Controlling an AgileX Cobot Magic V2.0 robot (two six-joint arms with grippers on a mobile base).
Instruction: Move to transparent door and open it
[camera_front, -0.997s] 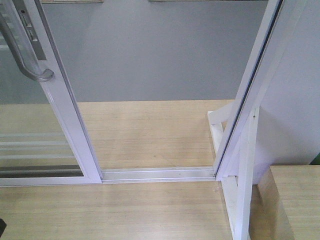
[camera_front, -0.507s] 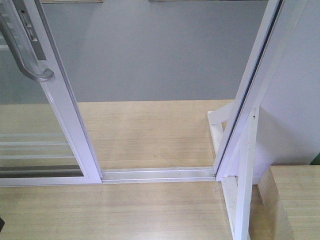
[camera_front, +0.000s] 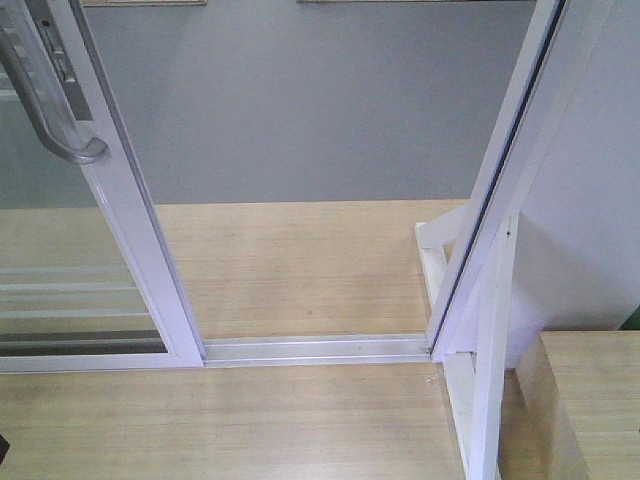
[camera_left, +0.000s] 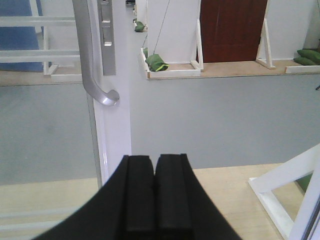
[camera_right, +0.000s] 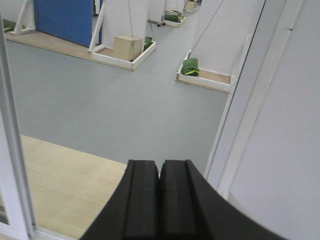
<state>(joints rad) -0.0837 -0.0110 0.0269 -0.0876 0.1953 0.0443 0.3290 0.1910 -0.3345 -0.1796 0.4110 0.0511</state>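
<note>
Glossy white framing edges the transparent door (camera_front: 120, 210) at the left of the front view, its clear glass crossed low down by thin white horizontal bars. A curved grey metal handle (camera_front: 55, 110) sits on its upright. The door stands slid aside, leaving an open gap over the pale metal floor track (camera_front: 315, 348), which runs across light wood-grain flooring (camera_front: 300, 270). A white slanted support post (camera_front: 490, 340) braces the right jamb.

From the left wrist, the left end effector (camera_left: 154, 175) shows matte black pads pressed together, holding nothing, just below the brushed handle and the white upright.

From the right wrist, the right end effector (camera_right: 160, 175) is likewise closed and empty, facing smooth grey floor (camera_right: 125, 100) beyond the opening.
</note>
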